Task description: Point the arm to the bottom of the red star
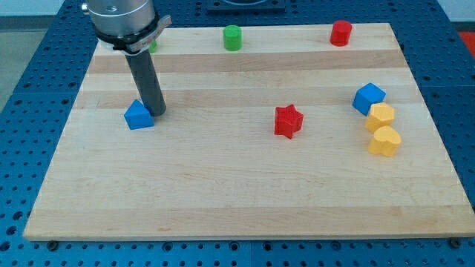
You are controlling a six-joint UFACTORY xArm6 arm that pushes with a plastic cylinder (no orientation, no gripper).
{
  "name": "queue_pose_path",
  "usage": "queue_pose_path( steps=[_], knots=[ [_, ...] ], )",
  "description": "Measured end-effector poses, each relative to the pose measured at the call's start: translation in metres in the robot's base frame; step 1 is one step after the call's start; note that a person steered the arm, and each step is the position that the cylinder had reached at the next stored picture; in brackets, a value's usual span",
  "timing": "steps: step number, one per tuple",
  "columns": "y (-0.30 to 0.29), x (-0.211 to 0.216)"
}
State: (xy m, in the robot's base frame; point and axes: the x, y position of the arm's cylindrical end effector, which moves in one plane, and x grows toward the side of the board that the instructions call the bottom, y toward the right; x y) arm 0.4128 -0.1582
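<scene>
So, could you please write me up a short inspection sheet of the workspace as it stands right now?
Surface: pale wooden board, lying on a blue perforated table.
Job's things: red star block, right of the board's middle, nothing touching it.
Clutter: blue triangular block; green cylinder and red cylinder at the view's top; blue cube above two yellow blocks at the right; a green block mostly hidden behind the arm.
Grippers: none; my tip sits right beside the blue triangular block, far left of the star.
Cables: nothing seen.
Surroundings: nothing seen beyond the table.
</scene>
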Motion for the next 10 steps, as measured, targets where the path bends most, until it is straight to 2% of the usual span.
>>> queue_pose_path(
  steps=[2,6,7,9,10],
  knots=[
    [-0.011,0.0],
    [0.06,0.003],
    [0.057,0.007],
    [0.013,0.051],
    [0.013,0.051]
  ],
)
